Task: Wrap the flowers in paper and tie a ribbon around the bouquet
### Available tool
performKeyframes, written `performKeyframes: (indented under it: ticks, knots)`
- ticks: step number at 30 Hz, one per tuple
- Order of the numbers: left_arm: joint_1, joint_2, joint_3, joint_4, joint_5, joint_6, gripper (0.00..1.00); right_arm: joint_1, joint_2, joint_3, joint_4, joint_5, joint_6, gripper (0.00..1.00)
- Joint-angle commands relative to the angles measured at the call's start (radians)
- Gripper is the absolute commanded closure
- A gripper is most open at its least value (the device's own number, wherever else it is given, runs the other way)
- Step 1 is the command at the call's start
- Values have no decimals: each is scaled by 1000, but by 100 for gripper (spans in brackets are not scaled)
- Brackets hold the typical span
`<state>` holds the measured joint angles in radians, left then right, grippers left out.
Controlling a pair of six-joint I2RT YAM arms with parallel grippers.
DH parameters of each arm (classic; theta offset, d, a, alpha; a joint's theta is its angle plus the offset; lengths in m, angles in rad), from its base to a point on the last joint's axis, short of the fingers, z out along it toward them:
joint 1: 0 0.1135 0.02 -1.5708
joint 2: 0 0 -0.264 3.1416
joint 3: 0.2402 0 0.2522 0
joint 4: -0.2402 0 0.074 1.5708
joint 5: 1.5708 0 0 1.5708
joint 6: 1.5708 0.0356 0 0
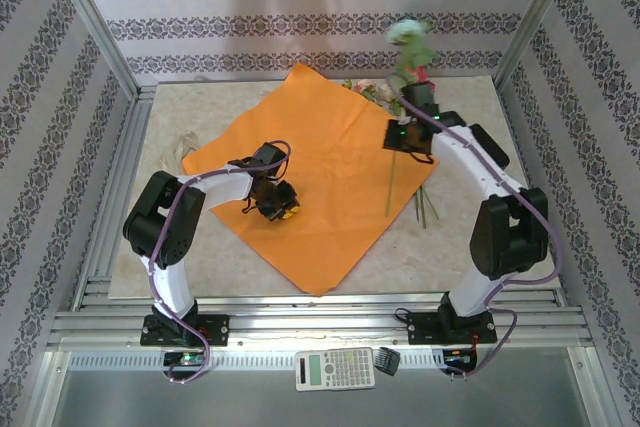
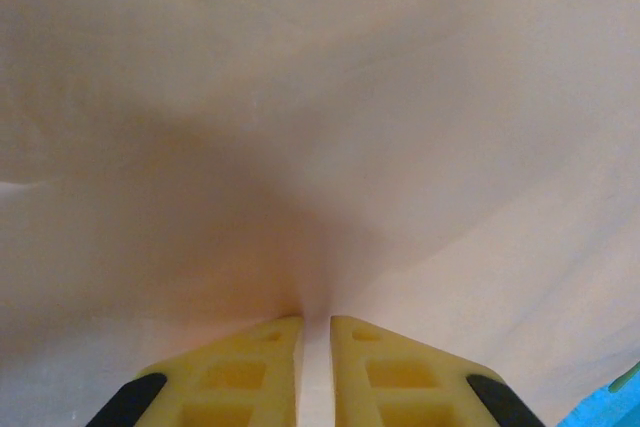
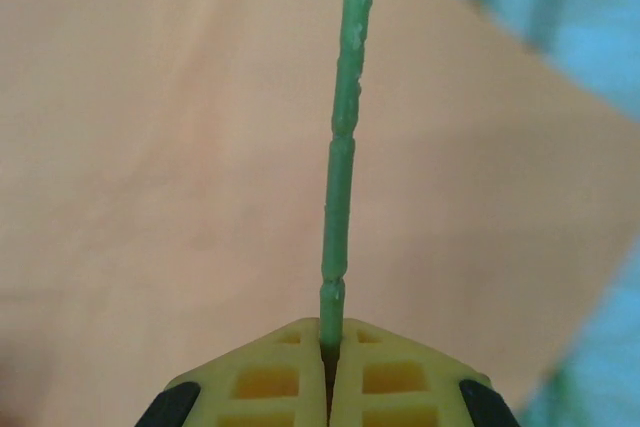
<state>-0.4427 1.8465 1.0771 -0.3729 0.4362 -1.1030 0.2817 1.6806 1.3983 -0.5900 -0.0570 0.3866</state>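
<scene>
Pinching a flower stem (image 3: 340, 177), right hand (image 3: 328, 335) overhangs paper (image 1: 300, 147).

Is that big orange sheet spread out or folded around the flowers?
Spread out. The orange paper lies open and flat on the table, with no edge folded over. The right gripper holds one flower stem above it.

Ribbon (image 1: 188, 144) lies left of paper (image 1: 320, 197), flowers (image 1: 392, 185) right.

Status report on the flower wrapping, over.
Left gripper on orange paper. Right gripper shut on one flower stem. Other flowers lying past paper's far edge.
</scene>
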Motion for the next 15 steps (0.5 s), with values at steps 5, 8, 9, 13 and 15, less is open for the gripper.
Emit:
performKeyframes:
  ticks: [5, 8, 9, 13, 15]
  knots:
    - [13, -54, -92, -12, -19, 13, 87, 216, 141, 51, 178, -175, 114, 100]
    - [12, -83, -131, -10, -14, 9, 87, 255, 231, 94, 222, -187, 175, 100]
    - [12, -92, -146, -3, -11, 5, 87, 261, 261, 104, 240, -197, 204, 100]
    - [12, -116, -176, -5, -12, 2, 87, 283, 355, 130, 301, -210, 272, 100]
    - [11, -126, -186, -2, -13, -1, 87, 292, 396, 146, 308, -226, 296, 100]
